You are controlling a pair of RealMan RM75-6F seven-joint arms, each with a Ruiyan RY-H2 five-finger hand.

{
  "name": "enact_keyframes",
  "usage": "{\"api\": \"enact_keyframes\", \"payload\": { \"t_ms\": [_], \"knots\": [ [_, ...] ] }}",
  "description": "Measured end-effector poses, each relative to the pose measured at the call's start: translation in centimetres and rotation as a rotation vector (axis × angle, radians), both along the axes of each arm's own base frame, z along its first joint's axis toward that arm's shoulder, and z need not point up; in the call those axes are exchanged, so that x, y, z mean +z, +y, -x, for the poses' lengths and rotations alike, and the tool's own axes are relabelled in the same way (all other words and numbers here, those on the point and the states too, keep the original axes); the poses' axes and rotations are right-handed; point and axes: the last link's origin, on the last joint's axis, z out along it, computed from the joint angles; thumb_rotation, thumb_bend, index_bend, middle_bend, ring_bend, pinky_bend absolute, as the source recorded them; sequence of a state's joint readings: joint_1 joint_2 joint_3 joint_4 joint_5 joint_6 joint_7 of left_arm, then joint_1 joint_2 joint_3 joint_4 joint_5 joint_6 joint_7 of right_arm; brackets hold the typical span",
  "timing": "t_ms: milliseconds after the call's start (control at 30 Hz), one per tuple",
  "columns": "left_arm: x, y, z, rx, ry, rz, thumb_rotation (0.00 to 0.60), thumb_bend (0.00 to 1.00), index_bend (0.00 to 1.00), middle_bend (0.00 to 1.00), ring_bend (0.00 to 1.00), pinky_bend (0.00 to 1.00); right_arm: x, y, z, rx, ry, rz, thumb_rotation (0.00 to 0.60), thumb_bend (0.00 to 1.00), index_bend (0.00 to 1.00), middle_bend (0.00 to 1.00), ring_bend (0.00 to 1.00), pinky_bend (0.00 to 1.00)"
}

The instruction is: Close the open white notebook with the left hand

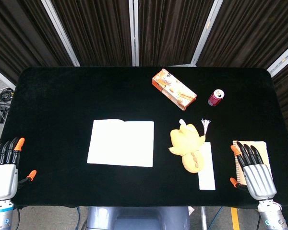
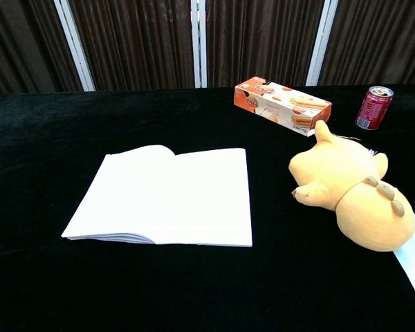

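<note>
Black cloth covers the bench (image 1: 57,96). At its near corners, the left hand (image 1: 5,165) and right hand (image 1: 253,168) hover open, fingers straight, grasping nothing. Between them, left of centre, the white notebook (image 1: 120,143) lies open. Right of it sits a yellow plush toy (image 1: 187,143); farther back, a biscuit box (image 1: 174,89) and red can (image 1: 216,97).

We hold our left hand (image 1: 5,167) low at the near left corner, fingers straight and close together, pointing away from us, the thumb set out to the side, nothing in its grasp. Our right hand (image 1: 253,168) hovers at the near right edge in the same flat pose, fingers extended forward, empty. Neither hand shows in the chest view.
</note>
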State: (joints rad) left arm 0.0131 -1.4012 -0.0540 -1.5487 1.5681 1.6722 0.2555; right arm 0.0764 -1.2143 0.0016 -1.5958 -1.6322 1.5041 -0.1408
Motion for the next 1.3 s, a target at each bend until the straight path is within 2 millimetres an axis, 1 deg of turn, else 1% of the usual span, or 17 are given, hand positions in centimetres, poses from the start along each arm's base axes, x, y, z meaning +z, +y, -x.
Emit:
{"api": "enact_keyframes", "payload": {
  "t_ms": [300,533,900,1033,1133,1300],
  "knots": [
    [-0.1,0.0,-0.1,-0.002,0.005,0.004,0.600,0.15,0.00,0.00,0.00,0.00,0.4,0.1,0.1,0.001,-0.008,0.013,0.600,0.05,0.00,0.00,0.00,0.00],
    [-0.3,0.2,-0.1,-0.002,0.005,0.012,0.600,0.15,0.00,0.00,0.00,0.00,0.2,0.0,0.1,-0.003,-0.001,0.008,0.600,0.04,0.00,0.00,0.00,0.00],
    [-1.1,0.6,-0.3,-0.017,0.017,0.051,0.600,0.15,0.00,0.00,0.00,0.00,0.3,0.0,0.1,-0.003,-0.003,0.013,0.600,0.04,0.00,0.00,0.00,0.00],
    [-2.0,1.1,-0.8,-0.049,0.035,0.093,0.600,0.15,0.00,0.00,0.00,0.00,0.2,0.0,0.1,-0.002,-0.005,0.008,0.600,0.04,0.00,0.00,0.00,0.00],
    [-3.1,1.6,-1.4,-0.075,0.060,0.143,0.600,0.17,0.00,0.00,0.00,0.00,0.2,0.0,0.0,0.003,-0.007,0.009,0.600,0.04,0.00,0.00,0.00,0.00],
    [-5.6,2.8,-2.9,-0.125,0.116,0.224,0.600,0.20,0.00,0.00,0.00,0.00,0.4,0.0,0.0,0.001,-0.014,0.013,0.600,0.04,0.00,0.00,0.00,0.00]
  ]
}}
